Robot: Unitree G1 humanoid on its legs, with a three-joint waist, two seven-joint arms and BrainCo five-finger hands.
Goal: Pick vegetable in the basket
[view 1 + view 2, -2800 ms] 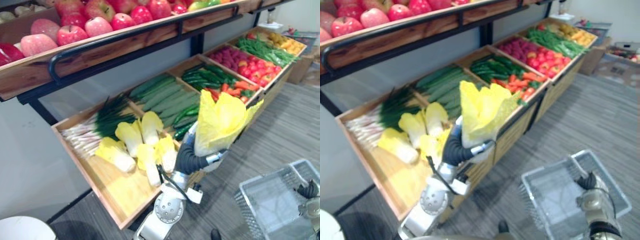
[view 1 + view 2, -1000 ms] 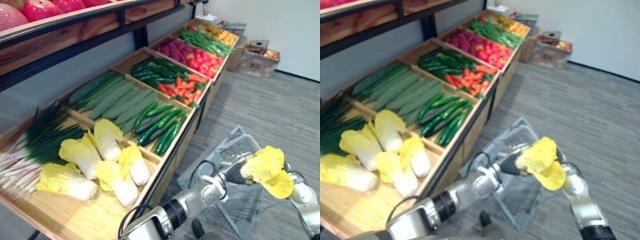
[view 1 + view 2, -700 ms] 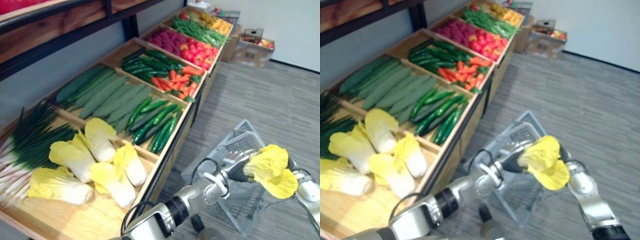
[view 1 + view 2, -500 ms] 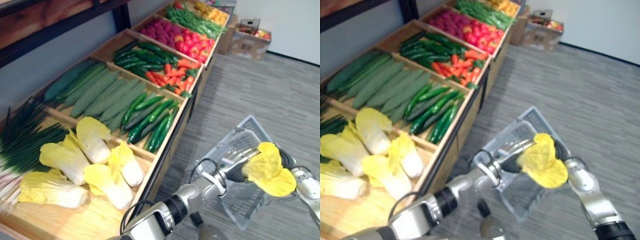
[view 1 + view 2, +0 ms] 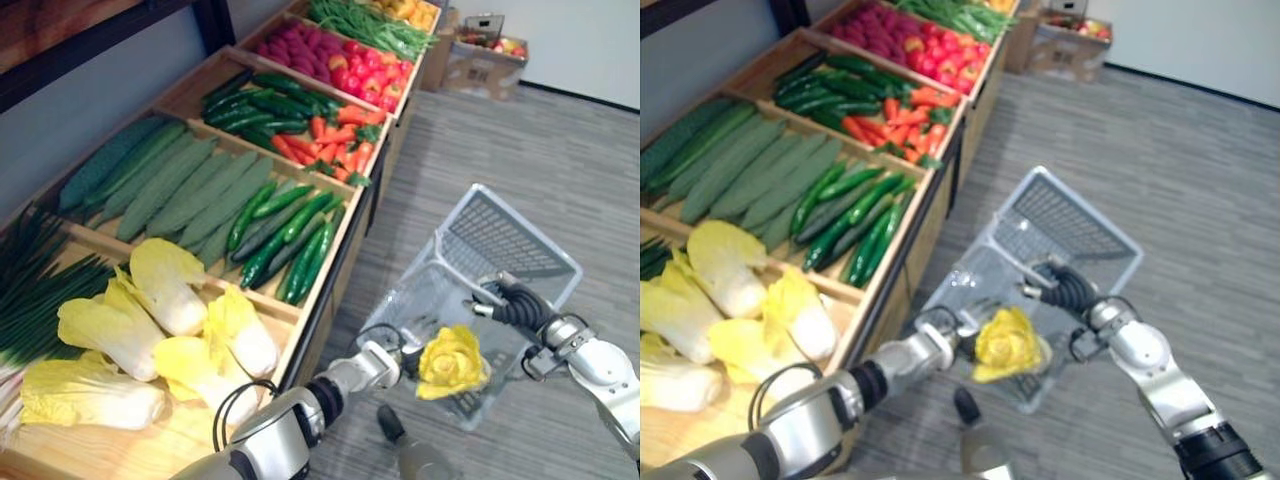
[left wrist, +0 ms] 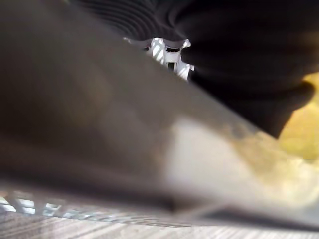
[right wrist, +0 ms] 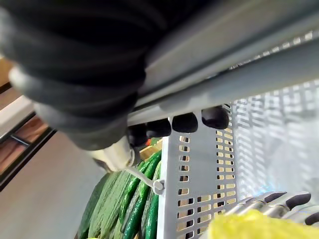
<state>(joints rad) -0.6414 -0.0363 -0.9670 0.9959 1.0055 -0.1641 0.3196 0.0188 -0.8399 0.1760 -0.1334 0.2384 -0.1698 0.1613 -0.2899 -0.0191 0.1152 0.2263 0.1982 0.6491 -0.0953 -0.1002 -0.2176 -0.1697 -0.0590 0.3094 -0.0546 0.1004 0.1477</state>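
cabbage (image 5: 453,362): small head, bright yellow crinkled leaves, leaf end turned up toward the camera like a rosette. It's at the basket's near end, not yet down inside, lower centre-right in the head views. Left hand (image 5: 405,358) is right against its left side, reaching to the near wall; grip not readable.

basket: light grey plastic, rectangular, slotted walls and floor, tilted so the open top faces the camera, far end higher in frame. Right hand (image 5: 518,305) is curled round the handle (image 7: 234,79) at the right rim, dark fingertips wrapped under the bar.
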